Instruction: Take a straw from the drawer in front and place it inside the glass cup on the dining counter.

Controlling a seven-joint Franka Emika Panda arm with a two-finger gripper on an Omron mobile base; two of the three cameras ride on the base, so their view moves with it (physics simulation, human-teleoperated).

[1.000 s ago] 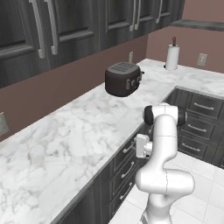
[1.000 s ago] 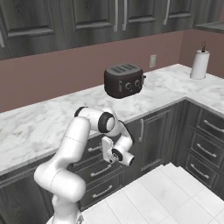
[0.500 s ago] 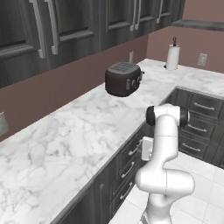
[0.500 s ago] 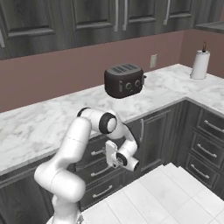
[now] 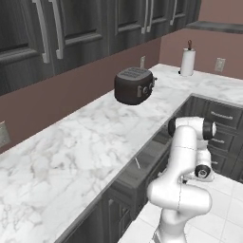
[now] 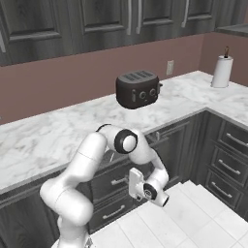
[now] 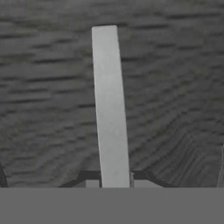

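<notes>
Below the marble tabletop (image 5: pixel 71 156), drawer (image 5: pixel 142 163) open with straw (image 5: pixel 137 163) inside; end effector (image 7: pixel 112 183) closed around its silver handle (image 7: pixel 109 105).

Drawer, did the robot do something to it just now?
The gripper, clamped on the silver handle, backed away from the cabinets and slid the drawer further open. The straw lies inside. The toaster and paper towel roll stayed put.

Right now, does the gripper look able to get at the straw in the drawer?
Probably not yet. The fingers clamp the handle of the drawer, which is partly open. The straw lies exposed inside, so the way looks free once the gripper lets go.
</notes>
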